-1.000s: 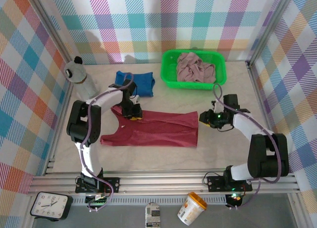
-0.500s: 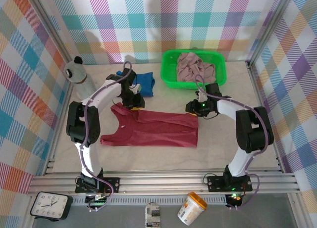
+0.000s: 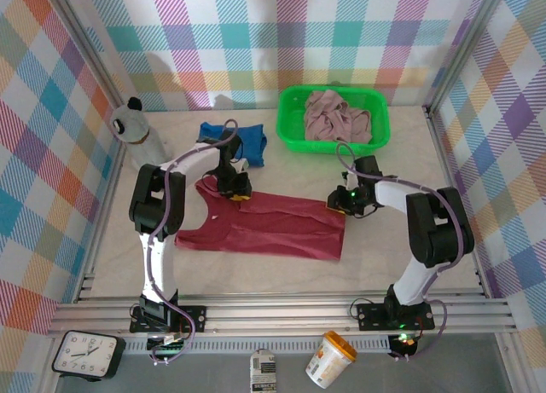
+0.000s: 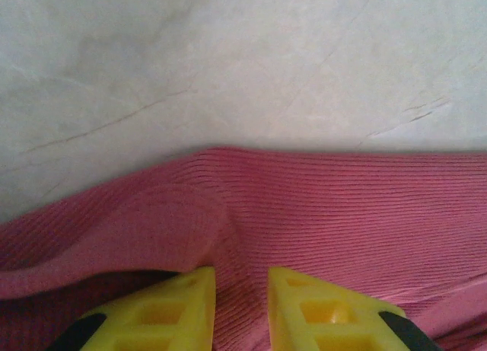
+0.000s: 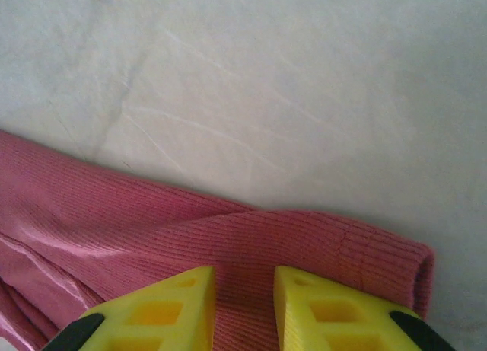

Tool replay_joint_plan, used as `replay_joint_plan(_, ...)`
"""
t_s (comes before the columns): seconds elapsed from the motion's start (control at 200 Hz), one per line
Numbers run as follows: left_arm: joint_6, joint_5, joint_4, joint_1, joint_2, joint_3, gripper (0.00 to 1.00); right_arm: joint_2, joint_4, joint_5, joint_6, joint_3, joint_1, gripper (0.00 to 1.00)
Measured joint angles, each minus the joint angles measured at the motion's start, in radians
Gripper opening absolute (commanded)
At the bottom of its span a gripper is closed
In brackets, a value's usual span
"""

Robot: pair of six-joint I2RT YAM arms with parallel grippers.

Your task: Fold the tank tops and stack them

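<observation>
Arms first: the left one rises along the left side of the pale marbled tabletop [image 3: 401, 257] and bends inward at the elbow. This sets the left gripper [image 3: 233, 189] pointing down at the far edge of the dark red ribbed-knit tank top [image 3: 264, 229], near its neckline. The right arm folds sharply at the elbow and reaches leftward, with the right gripper [image 3: 341, 201] low over the far right corner of the same garment, at the hem.

From the left wrist, two blocky yellow plastic fingers [image 4: 171, 309] with hollow, lattice-like tips stand a narrow gap apart, and a soft ridge of red cloth rises toward that gap. Whether they pinch the cloth or merely straddle it cannot be told. The right gripper's fingers [image 5: 327, 309] stand the same way over the hem corner, where the knit doubles into a rolled edge; its hold cannot be told either.

The red top lies spread across the middle of the table, its long side running left to right, finely ribbed and shallowly wrinkled. A royal blue cloth tank top [image 3: 247, 142] sits folded into a compact rectangle just beyond the left gripper. A pale dusty pink tank top [image 3: 337, 113] is heaped, crumpled, inside the bright green plastic basket [image 3: 292, 137], a round-cornered tub at the far right. The tabletop is matte with faint veins.
</observation>
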Motion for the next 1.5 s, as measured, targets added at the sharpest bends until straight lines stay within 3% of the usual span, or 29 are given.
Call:
replay_joint_plan(0.195,0.011,-0.031,-0.021,0.000,-0.011,-0.006,0.31,-0.085,-0.034,0.032,-0.044,-0.004,0.011,0.30)
replay_joint_plan(0.35,0.013,-0.141,-0.079,0.010,-0.044,0.044,0.37,-0.159,-0.031,0.012,-0.049,-0.001,0.064,0.35)
replay_joint_plan(0.51,0.000,-0.275,-0.106,0.045,-0.064,0.114,0.42,-0.154,0.002,-0.006,-0.037,-0.023,0.137,0.36)
replay_joint_plan(0.67,-0.005,-0.341,-0.111,0.121,-0.051,0.172,0.42,-0.109,0.012,-0.004,-0.029,-0.053,0.166,0.36)
replay_joint_plan(1.125,0.018,-0.340,-0.105,0.164,0.108,0.264,0.42,-0.065,0.017,0.013,-0.029,-0.077,0.155,0.34)
replay_joint_plan(1.27,0.030,-0.342,-0.105,0.164,0.110,0.252,0.37,-0.065,0.020,0.006,-0.030,-0.080,0.143,0.34)
replay_joint_plan(1.38,0.035,-0.352,-0.095,0.173,0.109,0.199,0.21,-0.065,0.019,0.006,-0.031,-0.082,0.124,0.32)
replay_joint_plan(1.5,0.055,-0.351,-0.095,0.187,0.109,0.161,0.10,-0.066,0.020,0.005,-0.031,-0.087,0.107,0.32)
